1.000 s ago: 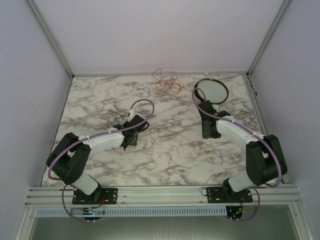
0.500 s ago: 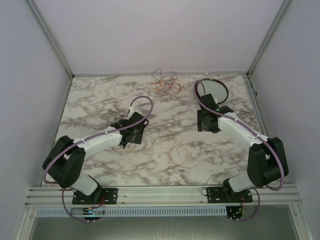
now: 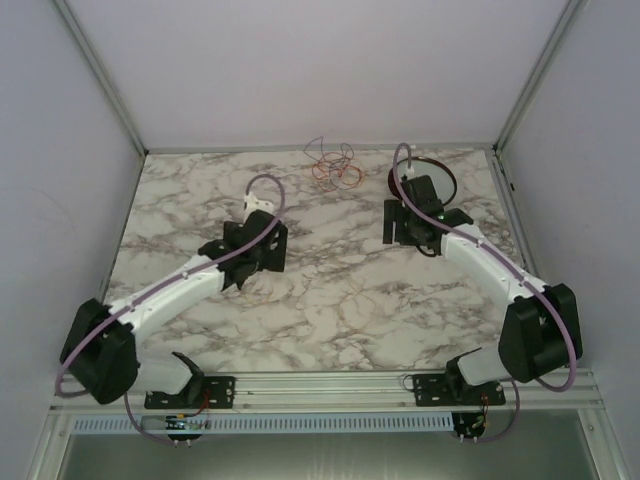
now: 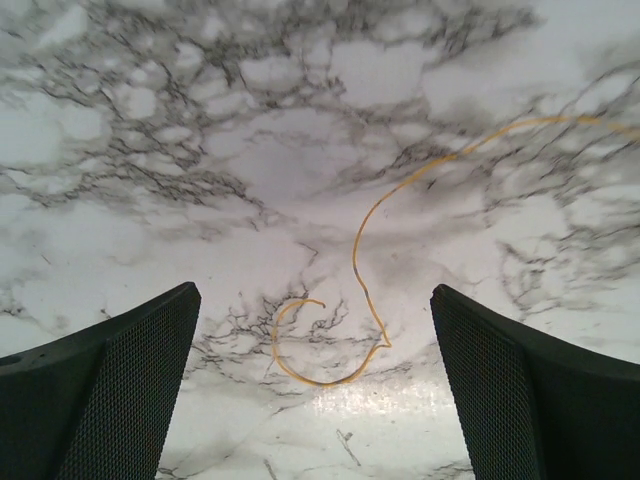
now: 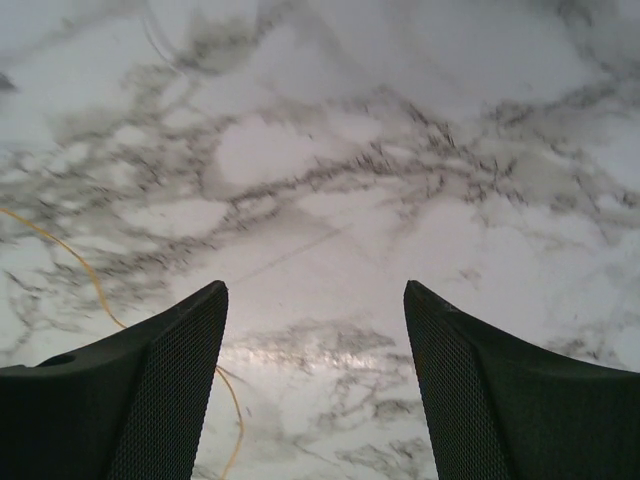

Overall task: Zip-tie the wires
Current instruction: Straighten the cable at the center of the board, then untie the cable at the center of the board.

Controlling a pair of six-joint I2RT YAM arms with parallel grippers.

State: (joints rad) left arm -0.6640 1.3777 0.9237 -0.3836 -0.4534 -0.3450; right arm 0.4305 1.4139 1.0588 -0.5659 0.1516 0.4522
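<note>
Lying tangled at the counter's (image 3: 340, 300) far edge, the wires (image 3: 335, 168) sit well beyond the left pincer (image 4: 312, 292), spread wide over a loose yellow strand (image 4: 354, 262), and the right pincer (image 5: 315, 288), open and empty.

Marble table (image 3: 330, 300), wires (image 3: 333, 165) bunched at far edge, dish (image 3: 448, 178) nearby

Soft, even, bright light
Pale glare sheens the marble worktop (image 4: 360, 405) between the dark fingers (image 4: 110, 390); the right wrist view is slightly soft.
</note>
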